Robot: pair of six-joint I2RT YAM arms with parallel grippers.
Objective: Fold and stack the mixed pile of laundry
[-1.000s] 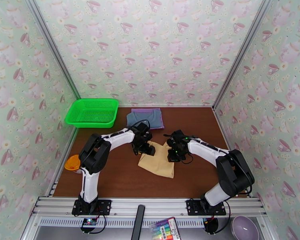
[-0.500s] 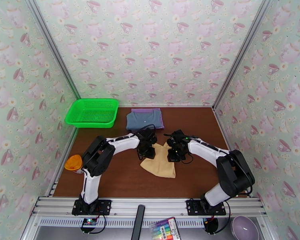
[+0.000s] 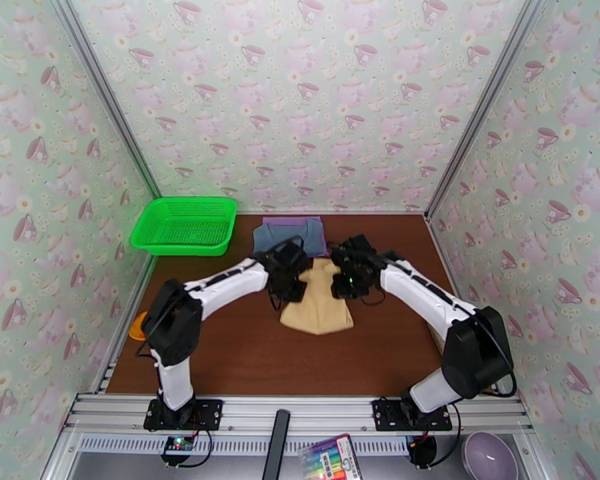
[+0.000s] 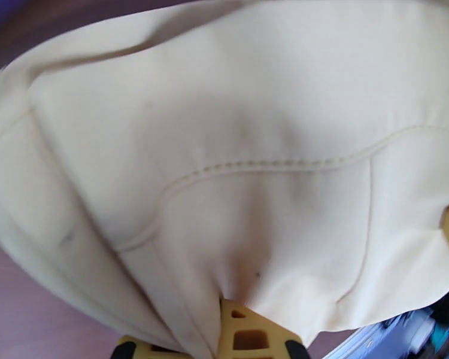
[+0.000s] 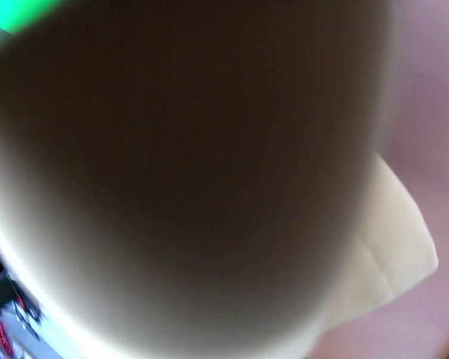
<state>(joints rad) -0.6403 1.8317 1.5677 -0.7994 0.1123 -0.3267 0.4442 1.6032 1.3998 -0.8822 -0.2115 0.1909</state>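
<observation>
The tan-yellow garment (image 3: 318, 304) lies folded mid-table, its far edge raised between my two grippers. My left gripper (image 3: 294, 290) is shut on its left edge; in the left wrist view the tan cloth (image 4: 236, 151) is bunched into a yellow finger (image 4: 248, 337). On the right edge my right gripper (image 3: 342, 286) is shut; the tan cloth (image 5: 398, 246) hangs right against that wrist's lens, dark and blurred. Just behind, the slate-blue shirt (image 3: 282, 237) lies folded on the purple T-shirt (image 3: 319, 234).
A green mesh basket (image 3: 185, 226) stands at the back left corner. An orange object (image 3: 143, 325) sits at the table's left edge beside the left arm. A marker box (image 3: 327, 456) and a grey bowl (image 3: 489, 456) lie in front of the rail.
My left gripper closed on the tan garment's left edge. Both grippers then moved toward the back wall, dragging the garment closer to the folded stack.
</observation>
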